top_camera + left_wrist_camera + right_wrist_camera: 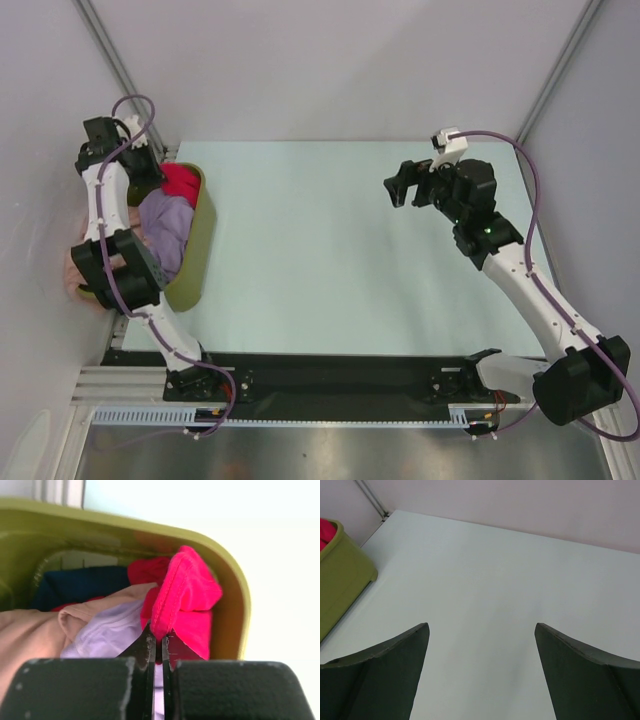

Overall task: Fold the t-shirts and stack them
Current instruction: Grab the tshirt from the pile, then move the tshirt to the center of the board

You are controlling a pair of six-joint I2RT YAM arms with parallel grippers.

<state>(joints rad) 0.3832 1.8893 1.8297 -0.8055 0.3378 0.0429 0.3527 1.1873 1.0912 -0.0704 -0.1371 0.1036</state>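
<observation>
Red tee (187, 592): bunched in the far corner of the tub (235, 605), at the left edge of the table (495, 570). A hemmed fold of it is pinched by the left gripper (156, 637), whose jaws are clenched tight on the cloth. The fold stands up above the other garments; the rest of the tee is slumped against the tub wall.

Step in hand, as judged: the red tee is to be drawn out of the tub and laid on the table for folding.
- The lift is best made straight up until the cloth is free of the rim, then carried right over the table.
- Only one layer at the hem appears to be caught, so a slow pull is advised, lest it slip.
- The lavender tee (107, 632) lies touching the red one just beside the jaws; it may be dragged along and should be watched.

Right gripper (480, 625): jaws spread wide, nothing held, hanging above bare table well apart from the tub. It is placed to take a second corner once the tee is out.

Count:
- tees seen: four — one red, one lavender, one peach tee (30, 630), one blue tee (75, 585); all in the tub, none folded.
- A red strip under the peach cloth cannot be assigned.
- tubs: one.
- grippers: two.
</observation>
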